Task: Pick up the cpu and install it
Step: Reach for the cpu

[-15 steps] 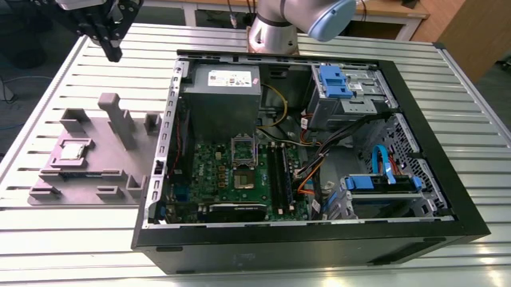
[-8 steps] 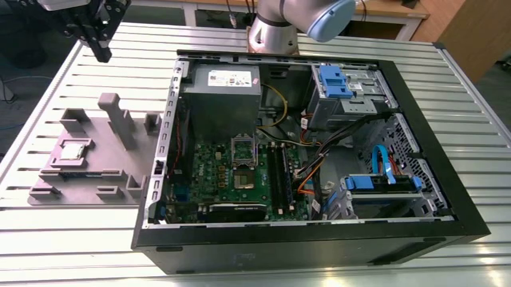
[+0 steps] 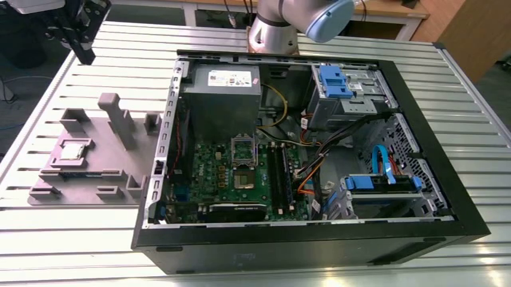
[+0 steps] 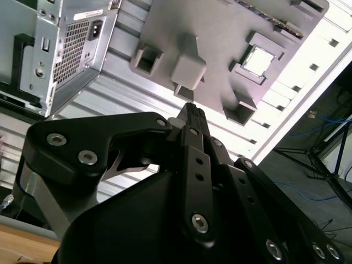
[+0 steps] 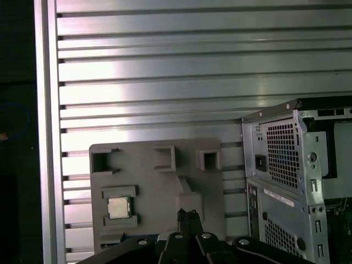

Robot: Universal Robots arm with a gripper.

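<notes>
The cpu point(image 3: 73, 150) is a small silver square lying in a recess of the grey holder block point(image 3: 96, 170), on the exterior view's left, beside the open computer case. Both wrist views look down on the cpu point(image 4: 258, 59) point(image 5: 118, 207) in its recess. My gripper point(image 3: 84, 57) hangs high above the holder's far edge, touching nothing. Its black fingers point(image 5: 187, 217) point(image 4: 192, 113) are pressed together, shut on nothing. Inside the case, the metal-framed socket point(image 3: 242, 178) sits on the green motherboard.
The black case point(image 3: 319, 236) lies open on the slatted aluminium table point(image 3: 104, 239), with a grey power supply point(image 3: 219, 101), blue drive brackets point(image 3: 335, 81) and cables inside. Upright posts point(image 3: 119, 122) rise from the holder. The arm's base point(image 3: 276, 30) stands behind the case.
</notes>
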